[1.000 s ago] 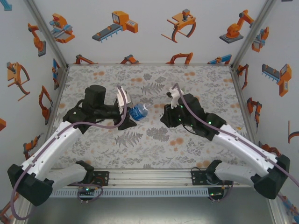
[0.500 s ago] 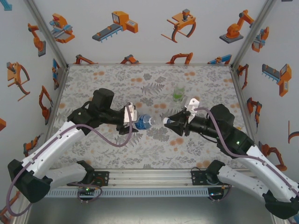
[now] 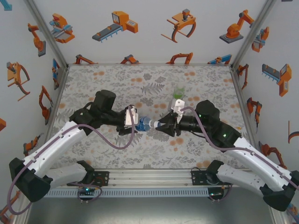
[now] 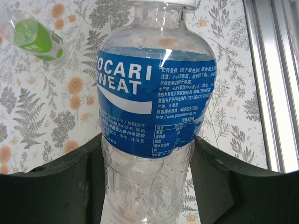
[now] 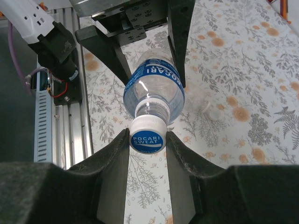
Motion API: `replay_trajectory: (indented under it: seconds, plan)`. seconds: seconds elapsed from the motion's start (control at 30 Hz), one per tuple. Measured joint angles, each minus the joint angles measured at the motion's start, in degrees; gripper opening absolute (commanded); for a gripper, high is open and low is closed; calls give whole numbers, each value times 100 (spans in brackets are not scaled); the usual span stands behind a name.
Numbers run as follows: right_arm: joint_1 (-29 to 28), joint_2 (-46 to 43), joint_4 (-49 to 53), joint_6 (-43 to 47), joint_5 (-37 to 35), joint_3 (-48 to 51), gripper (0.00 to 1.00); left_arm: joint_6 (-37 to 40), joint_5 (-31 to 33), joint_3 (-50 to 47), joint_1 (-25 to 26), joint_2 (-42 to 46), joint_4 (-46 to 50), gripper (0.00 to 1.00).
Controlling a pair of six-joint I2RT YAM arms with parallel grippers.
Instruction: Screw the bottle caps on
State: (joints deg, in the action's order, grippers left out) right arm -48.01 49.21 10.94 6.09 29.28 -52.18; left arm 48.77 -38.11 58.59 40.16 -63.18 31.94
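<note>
left gripper (image 3: 137, 125) is clamped on the blue-label bottle (image 4: 154, 107), holding it on its side above the middle of the table (image 3: 107, 77), neck toward the right arm. right gripper (image 5: 147, 140) is closed on the white cap (image 5: 147, 136) at the bottle's mouth. green bottle (image 3: 179, 92) stands further back, well apart.

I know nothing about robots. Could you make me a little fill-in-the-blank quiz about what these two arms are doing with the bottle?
1. The left gripper is shut on a Pocari Sweat bottle whose label is ____.
2. The right gripper pinches that bottle's white ____ at its neck.
3. Farther back on the floral table is a second bottle with a ____ label.
Missing words: blue; cap; green.
</note>
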Motion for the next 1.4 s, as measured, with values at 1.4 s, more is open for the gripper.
replay_trajectory:
  seconds: [1.4]
  plan:
    - [-610, 529, 461, 1681, -459, -201, 0, -4, 111, -203, -7, 63, 348, 0]
